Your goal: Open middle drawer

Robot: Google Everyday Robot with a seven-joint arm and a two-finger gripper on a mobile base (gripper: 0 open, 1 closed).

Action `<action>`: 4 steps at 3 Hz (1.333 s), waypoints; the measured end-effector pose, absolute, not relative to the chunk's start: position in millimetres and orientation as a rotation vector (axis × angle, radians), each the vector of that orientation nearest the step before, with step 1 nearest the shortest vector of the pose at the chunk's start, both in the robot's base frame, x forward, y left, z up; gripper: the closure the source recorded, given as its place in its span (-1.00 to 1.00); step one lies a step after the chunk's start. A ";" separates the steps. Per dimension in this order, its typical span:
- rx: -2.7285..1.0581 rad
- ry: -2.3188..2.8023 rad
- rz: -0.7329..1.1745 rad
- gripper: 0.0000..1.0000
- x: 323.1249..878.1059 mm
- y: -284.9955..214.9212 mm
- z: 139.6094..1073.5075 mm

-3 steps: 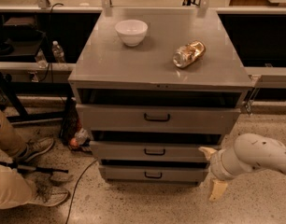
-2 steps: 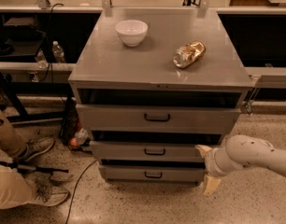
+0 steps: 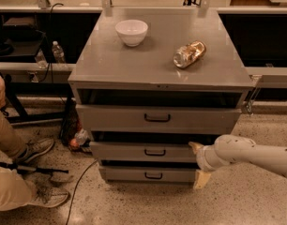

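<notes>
The middle drawer (image 3: 134, 152) is the mid-sized grey front of the cabinet, with a small black loop handle (image 3: 154, 152). It sits between the taller top drawer (image 3: 115, 118) and the narrow bottom drawer (image 3: 129, 174), with a dark gap above it. My gripper (image 3: 199, 163) comes in on a white arm from the right, at the right end of the middle drawer's front. It is open: one tan fingertip (image 3: 195, 146) is by the drawer's top right corner, the other (image 3: 201, 179) is low beside the bottom drawer. It holds nothing.
A white bowl (image 3: 132, 32) and a crumpled shiny can (image 3: 189, 54) lie on the grey cabinet top (image 3: 110, 64). A person's legs and shoes (image 3: 21, 172) are at the left on the floor, with cables and a bottle (image 3: 79, 138) by the cabinet's left side.
My arm has moved left, bringing the gripper up to the right end of the middle and bottom drawers. The drawers have not visibly moved.
</notes>
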State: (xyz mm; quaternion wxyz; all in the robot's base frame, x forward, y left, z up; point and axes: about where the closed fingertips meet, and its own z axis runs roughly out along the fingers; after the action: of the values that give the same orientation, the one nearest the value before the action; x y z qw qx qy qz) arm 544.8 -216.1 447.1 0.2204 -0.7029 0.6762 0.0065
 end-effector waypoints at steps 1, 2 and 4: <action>-1.983 1.796 0.019 -1.00 579.1 -189.8 421.8; -1.967 1.798 0.004 -1.00 582.4 -192.0 420.5; -1.880 1.821 -0.057 -1.00 606.4 -211.5 407.7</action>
State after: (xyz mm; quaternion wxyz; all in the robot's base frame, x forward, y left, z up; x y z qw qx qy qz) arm 606.4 -211.5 407.7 0.2587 -0.6936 0.6720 -0.0212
